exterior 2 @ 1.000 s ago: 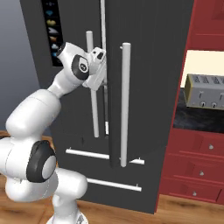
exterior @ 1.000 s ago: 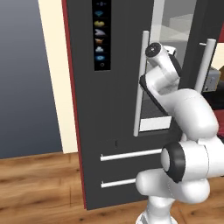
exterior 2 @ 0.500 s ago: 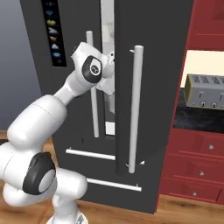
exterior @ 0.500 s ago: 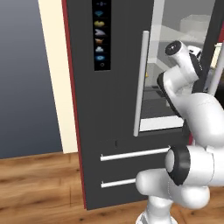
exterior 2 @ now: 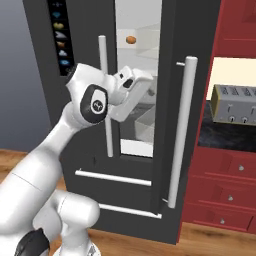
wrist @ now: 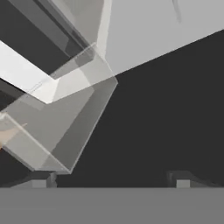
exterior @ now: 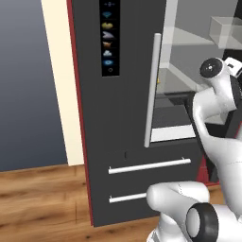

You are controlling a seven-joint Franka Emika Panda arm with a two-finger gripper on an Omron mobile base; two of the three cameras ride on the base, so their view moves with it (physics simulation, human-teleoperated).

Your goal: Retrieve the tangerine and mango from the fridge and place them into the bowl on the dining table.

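The dark grey fridge (exterior 2: pixel 45 115) stands with its right door (exterior 2: pixel 192 40) swung partly outward, so a tall gap shows the pale translucent shelves (exterior 2: pixel 142 52). On an upper shelf lies a small round orange fruit (exterior 2: pixel 131 39), a tangerine by its look. My gripper (exterior 2: pixel 135 92) is at the gap at mid height, between the left door's handle (exterior 2: pixel 105 95) and the right door's handle (exterior 2: pixel 182 132). In the hand view its fingertips (wrist: pixel 41 179) stand far apart, open and empty, facing clear shelf bins (wrist: pixel 65 109). The mango, the bowl and the dining table are out of view.
Two drawer handles (exterior: pixel 149 166) cross the fridge's lower front. Right of the fridge are red cabinets (exterior 2: pixel 225 190) and a black counter with a silver toaster (exterior 2: pixel 234 105). A cream wall panel (exterior: pixel 61 80) and wood floor (exterior: pixel 38 198) lie to the left.
The right fridge door has swung outward and the gap between the two handles has widened. My hand has moved right, from the left handle into the opening, with the jaws still wide.
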